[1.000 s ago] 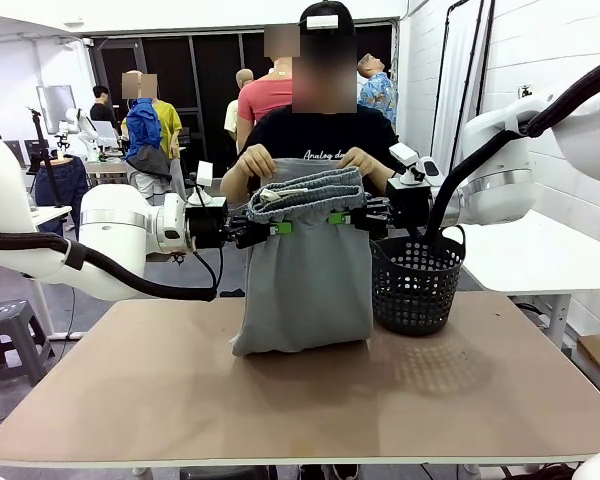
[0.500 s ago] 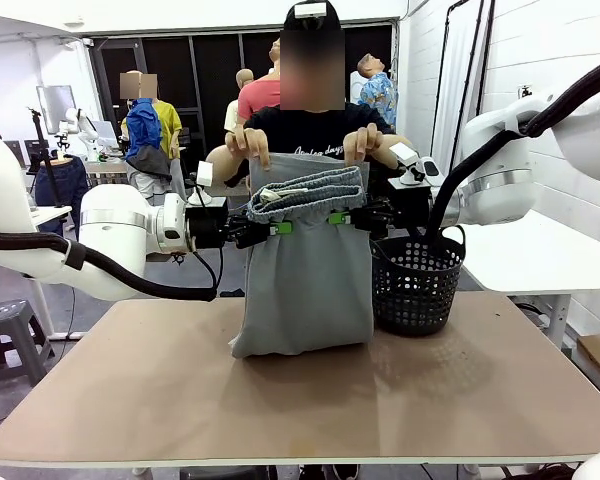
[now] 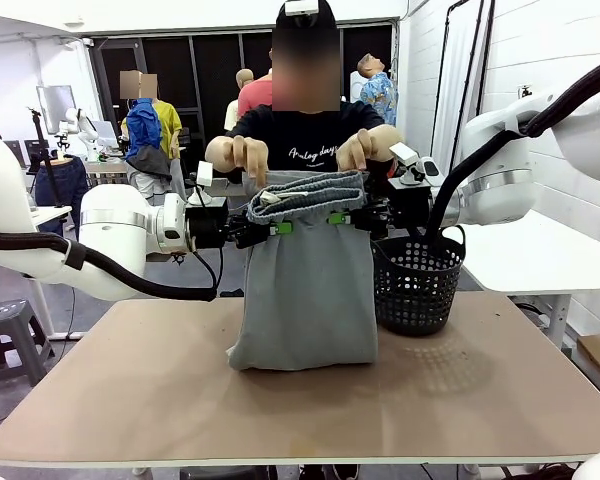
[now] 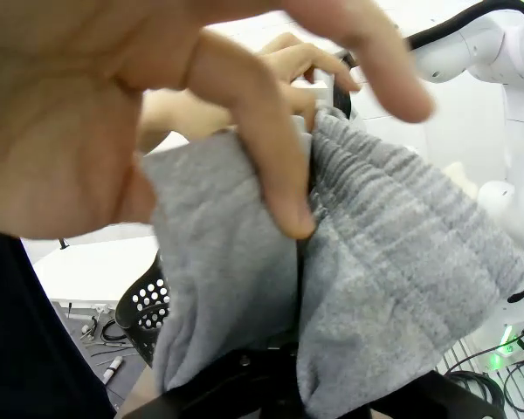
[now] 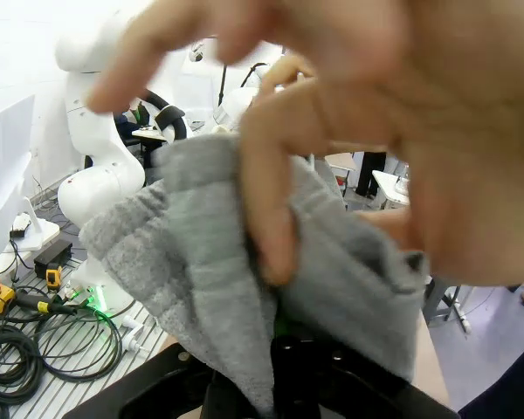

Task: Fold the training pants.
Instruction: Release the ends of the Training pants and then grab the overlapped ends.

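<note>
L claw (image 3: 270, 228) and R claw (image 3: 342, 217), both mid-frame in the front view, are clenched on the pants (image 3: 305, 290). Each pinches one end of the gathered waistband, L at the pic-left corner, R at the pic-right. From the claws the pants hang straight down: long axis vertical, waistband on top running left-right betw. the claws, hems at the bottom, slumped on the table (image 3: 280, 400) at frame centre. Just above the claws the person's hands (image 3: 238, 155) reach down, fingers over the waistband's top edge, close by each claw in both wrist views. Basket (image 3: 417, 285) stands just right of the pants, maybe touching. Judged: the next move prob. lays the top down along that vertical axis. Neither claw is nearer; they hold level.
</note>
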Tool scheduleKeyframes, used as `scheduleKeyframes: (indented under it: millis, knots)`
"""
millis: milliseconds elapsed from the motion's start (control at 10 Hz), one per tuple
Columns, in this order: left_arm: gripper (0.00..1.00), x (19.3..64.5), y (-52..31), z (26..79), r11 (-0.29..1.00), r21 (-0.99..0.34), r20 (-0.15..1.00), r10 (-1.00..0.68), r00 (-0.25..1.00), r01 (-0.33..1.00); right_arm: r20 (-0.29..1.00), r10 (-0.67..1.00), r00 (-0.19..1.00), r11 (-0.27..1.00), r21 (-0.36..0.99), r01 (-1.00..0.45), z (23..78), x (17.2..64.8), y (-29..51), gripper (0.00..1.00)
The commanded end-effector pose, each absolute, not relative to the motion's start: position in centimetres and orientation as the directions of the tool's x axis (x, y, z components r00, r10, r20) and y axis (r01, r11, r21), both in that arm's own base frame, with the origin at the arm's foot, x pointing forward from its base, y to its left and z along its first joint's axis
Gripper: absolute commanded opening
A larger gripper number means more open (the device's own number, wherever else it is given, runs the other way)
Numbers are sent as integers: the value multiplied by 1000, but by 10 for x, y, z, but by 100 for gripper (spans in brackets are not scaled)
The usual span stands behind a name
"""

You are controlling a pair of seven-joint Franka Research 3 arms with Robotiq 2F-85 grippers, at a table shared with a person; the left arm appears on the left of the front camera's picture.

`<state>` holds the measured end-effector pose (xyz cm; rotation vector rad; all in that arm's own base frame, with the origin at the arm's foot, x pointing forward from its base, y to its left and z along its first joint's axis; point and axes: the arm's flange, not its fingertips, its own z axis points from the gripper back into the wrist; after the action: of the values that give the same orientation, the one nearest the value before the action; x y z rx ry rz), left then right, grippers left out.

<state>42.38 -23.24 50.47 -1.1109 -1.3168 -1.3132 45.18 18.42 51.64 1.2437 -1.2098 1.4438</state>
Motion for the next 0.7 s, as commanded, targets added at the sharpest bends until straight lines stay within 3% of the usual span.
scheduleKeyframes:
  millis: [0, 600]
  knots:
    - [0, 423, -233, 507, 15, 154, 988, -13, -153, 988, 990, 8, -143, -167, -140, -976, 516, 450, 185, 0]
    - [0, 423, -233, 507, 15, 154, 988, -13, -153, 988, 990, 8, -143, -167, -140, -976, 516, 450, 185, 0]
